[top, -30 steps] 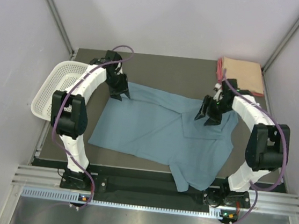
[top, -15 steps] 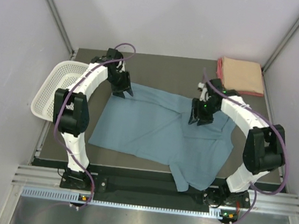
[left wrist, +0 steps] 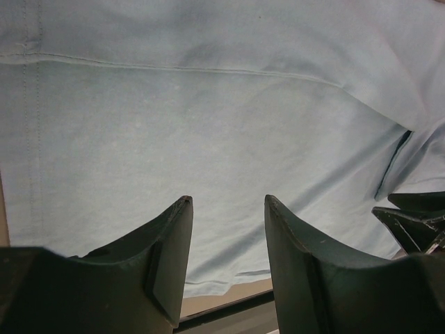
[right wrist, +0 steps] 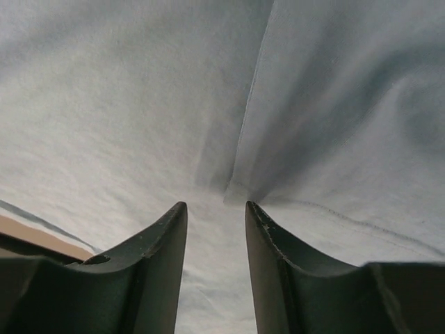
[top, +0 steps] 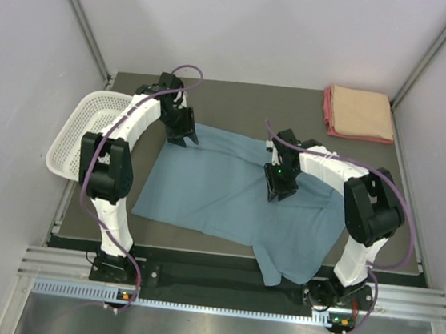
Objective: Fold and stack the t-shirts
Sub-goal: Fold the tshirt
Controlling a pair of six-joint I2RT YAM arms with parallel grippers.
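White basket (top: 82, 131) left, peach shirt (top: 361, 112), seemingly folded, far-right

White arms (top: 131, 120), blk joints (top: 103, 171) — purple cables (top: 187, 72)

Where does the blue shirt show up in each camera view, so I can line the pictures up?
Top external: the blue shirt lies spread over the middle of the table, between the arms.
Left wrist: it fills nearly the whole picture.
Right wrist: it fills nearly the whole picture, creased at the middle.
Shared landmark: the bare brown table past the shirt's edge, low in both wrist views.
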